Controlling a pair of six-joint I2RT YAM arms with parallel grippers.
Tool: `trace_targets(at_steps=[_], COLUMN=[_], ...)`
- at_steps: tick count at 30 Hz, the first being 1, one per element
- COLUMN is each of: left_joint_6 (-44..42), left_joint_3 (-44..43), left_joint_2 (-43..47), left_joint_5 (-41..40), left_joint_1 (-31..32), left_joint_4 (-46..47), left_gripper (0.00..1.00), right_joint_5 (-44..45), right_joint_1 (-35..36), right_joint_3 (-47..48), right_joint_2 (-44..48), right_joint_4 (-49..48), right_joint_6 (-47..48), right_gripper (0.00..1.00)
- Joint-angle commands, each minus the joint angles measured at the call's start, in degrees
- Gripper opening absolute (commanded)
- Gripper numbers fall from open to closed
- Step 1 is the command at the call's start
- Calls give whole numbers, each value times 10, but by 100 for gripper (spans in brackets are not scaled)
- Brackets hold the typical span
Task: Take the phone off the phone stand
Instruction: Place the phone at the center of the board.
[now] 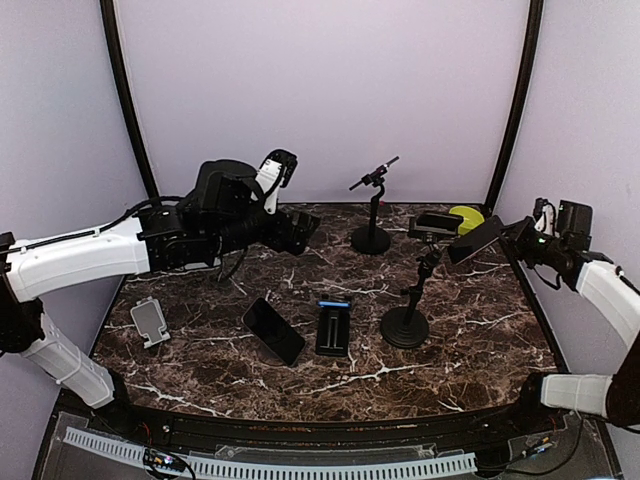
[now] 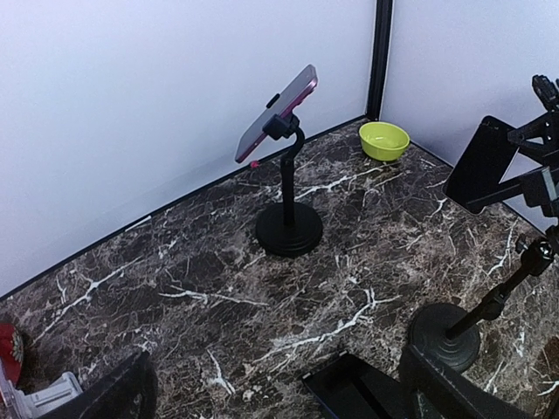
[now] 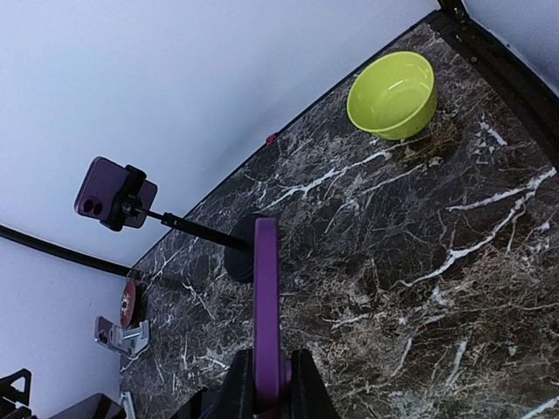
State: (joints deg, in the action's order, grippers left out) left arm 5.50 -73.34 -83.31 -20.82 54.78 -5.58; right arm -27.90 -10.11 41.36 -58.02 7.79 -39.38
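right gripper (image 3: 272, 394): fingers pinching the right edge of the phone (image 3: 266, 297)
phone: in the air just beside the cradle of the near stand (image 1: 405, 326); probably free, though the overhead view leaves doubt
left gripper (image 1: 300, 228): spread wide, empty, well apart
remaining: carry the phone off and set it down

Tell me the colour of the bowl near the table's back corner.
The bowl is plain lime green, clearest in the right wrist view.
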Motion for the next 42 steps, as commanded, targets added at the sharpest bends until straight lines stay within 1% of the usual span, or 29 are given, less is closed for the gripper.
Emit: trace_targets(at_steps=[1,5,9,12,19,24,27,31,37,40,42], left_joint_6=[40,54,62,67,87,91,92,97,120,148,172], left_joint_3=[27,53,59,59,68,73,71,74,85,90,96], left_joint_2=[40,61,65,62,70,75,75,80,91,93,98], left_joint_5=[23,34,28,28,27,24,18,8,-10,-23,-29], left_joint_1=[-21,-33,-35,-38,-46,-47,-47,-49,-54,-65,-78], left_joint_4=[11,18,11,4,-4,-6,-10,-18,-39,-62,-81], left_gripper=[99,99,99,99,99,99,99,99,99,99,99], right_joint_5=[-74,-86,-94,-114,-92,-101,-96,-82,-54,-39,-29], right_joint_1=[-8,-8,-7,-4,16,19,27,36,45,54,57], right_joint_3=[-40,-58,-62,-70,-56,-54,-44,-42,-36,-32,-27], right_joint_2=[-38,-83,-135,-178,-260,-324,-359,-393,-444,-459,-464], right_joint_4=[-168,-225,-281,-338,-386,-462,-474,-514,-553,-547,-530], right_joint_6=[-58,-64,-64,-95,-90,-126,-121,-130,-155,-150,-143], right_gripper=[0,0,0,0,0,0,0,0,3,11,14])
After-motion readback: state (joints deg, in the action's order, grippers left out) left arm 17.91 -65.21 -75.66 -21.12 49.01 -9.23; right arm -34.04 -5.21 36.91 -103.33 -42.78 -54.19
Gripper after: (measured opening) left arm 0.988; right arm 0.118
